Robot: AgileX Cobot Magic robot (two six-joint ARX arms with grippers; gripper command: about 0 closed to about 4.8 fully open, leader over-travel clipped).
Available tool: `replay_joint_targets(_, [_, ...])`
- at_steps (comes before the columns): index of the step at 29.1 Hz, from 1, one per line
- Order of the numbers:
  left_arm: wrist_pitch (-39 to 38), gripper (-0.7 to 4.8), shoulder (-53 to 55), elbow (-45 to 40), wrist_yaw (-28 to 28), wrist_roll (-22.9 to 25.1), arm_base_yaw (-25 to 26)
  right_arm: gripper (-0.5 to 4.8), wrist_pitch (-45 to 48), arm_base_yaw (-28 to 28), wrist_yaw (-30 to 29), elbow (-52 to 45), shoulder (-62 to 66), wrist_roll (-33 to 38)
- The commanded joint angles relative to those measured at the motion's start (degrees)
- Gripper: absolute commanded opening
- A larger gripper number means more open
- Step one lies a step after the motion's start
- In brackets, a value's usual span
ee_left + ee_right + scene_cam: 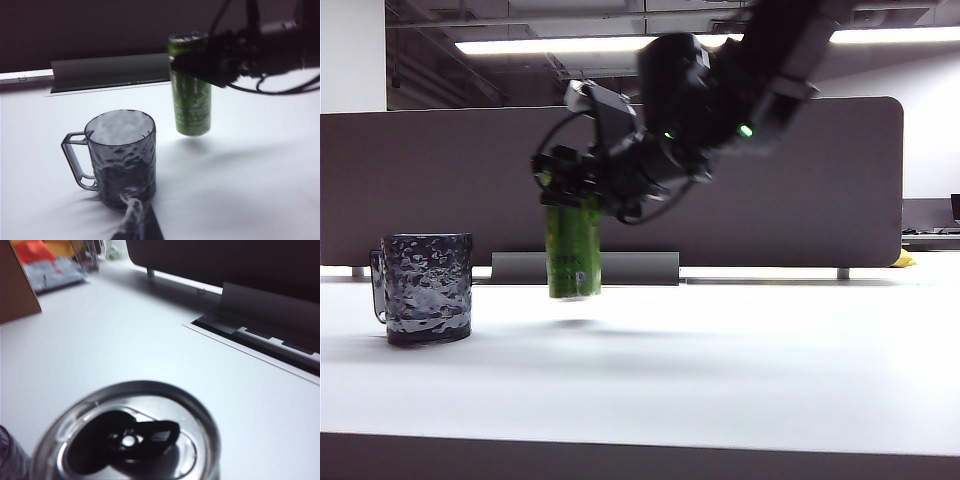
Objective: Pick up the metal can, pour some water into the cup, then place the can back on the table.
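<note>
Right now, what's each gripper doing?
Right gripper: shut on the metal can, lifted off the table.
Left gripper: shut on nothing; only a blurred tip shows near the cup.

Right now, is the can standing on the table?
No, the can hangs clear of the table in the right claw, with its shadow showing beneath it.

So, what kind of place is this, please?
Probably an open office: a white desk-like table, a grey divider panel behind it, and strip ceiling lights overhead.
</note>
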Motion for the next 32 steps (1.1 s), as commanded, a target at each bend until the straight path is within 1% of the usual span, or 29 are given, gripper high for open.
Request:
replay_joint_targets(1, [0.72, -0.05, 0.09, 0.07, 0.22, 0.0, -0.09, 2.02, 12.04, -1.07, -3.93, -3.41, -1.2, 4.46])
replay_joint_targets(4, [0.72, -0.05, 0.09, 0.07, 0.24, 0.0, -0.09, 2.02, 16.76, -1.95, -5.35, -6.6, -1.22, 6.29])
replay_joint_targets(10, [0.74, -0.05, 0.09, 0.07, 0.22, 0.0, -0.09, 2.02, 20.35, -2.21, -7.41, -10.16, -1.2, 6.86])
replay_joint_targets(14, [0.74, -0.05, 0.09, 0.07, 0.22, 0.0, -0.09, 2.01, 20.24, -2.21, -7.15, -11.28, -1.18, 6.47])
replay_joint_targets(25, [0.74, -0.05, 0.09, 0.07, 0.22, 0.0, -0.09, 2.01, 17.77, -2.19, -7.17, -11.43, -1.05, 0.79])
replay_joint_targets(32, [0.74, -0.05, 0.09, 0.07, 0.22, 0.0, -0.09, 2.01, 17.57, -2.19, -7.17, -11.43, -0.39, -0.13])
